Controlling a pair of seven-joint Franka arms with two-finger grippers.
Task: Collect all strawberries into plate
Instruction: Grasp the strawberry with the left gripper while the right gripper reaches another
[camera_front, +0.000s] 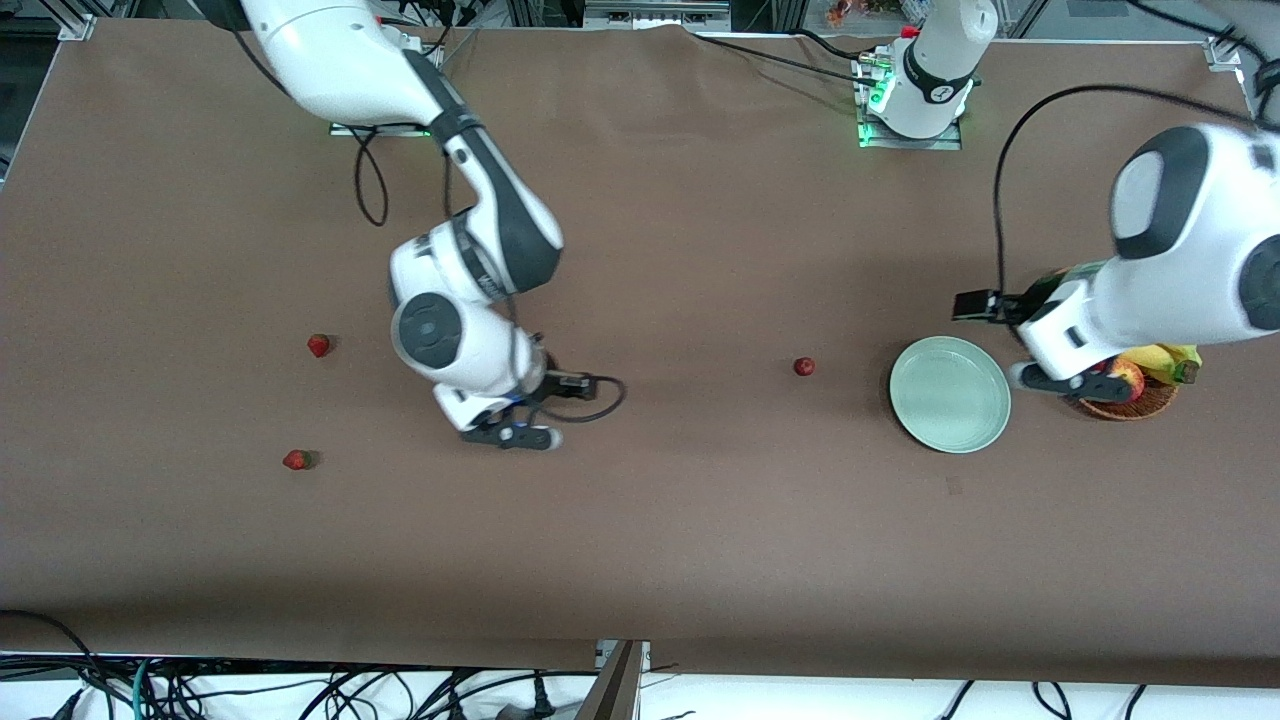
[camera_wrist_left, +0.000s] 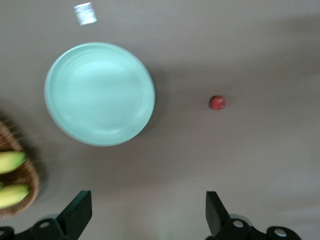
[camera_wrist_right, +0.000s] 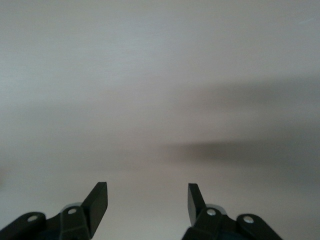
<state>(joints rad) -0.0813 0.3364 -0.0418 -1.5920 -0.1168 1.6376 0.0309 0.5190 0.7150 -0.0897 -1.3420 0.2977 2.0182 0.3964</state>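
Presently, on the brown table (camera_front: 700, 520):

Strawberries, three, all lying on the bare cloth. One strawberry (camera_front: 804, 367) sits near the middle of the table, close to the plate on the side toward the right arm's end. A second strawberry (camera_front: 318, 345) lies toward the right arm's end, well in from that edge. A third strawberry (camera_front: 297, 460) lies just nearer the front camera than the second, closer to the table's near edge.

Plate (camera_front: 950, 394), pale mint-green, round, nothing in it, toward the left arm's end of the table.

Wicker basket (camera_front: 1125, 405), just beside the plate toward the left arm's end, holding an apple (camera_front: 1128, 380) and bananas (camera_front: 1165, 360).

Left gripper (camera_front: 1050, 380): fingers spread wide, holding nothing, high above the table, beyond the plate from the front camera. The left wrist view shows the plate, the basket's rim and the middle strawberry below.

Right gripper (camera_front: 520, 436): fingers parted, nothing between them, well above bare cloth near the table's middle, between the middle strawberry and the other two. Its wrist view shows only cloth and shadow.
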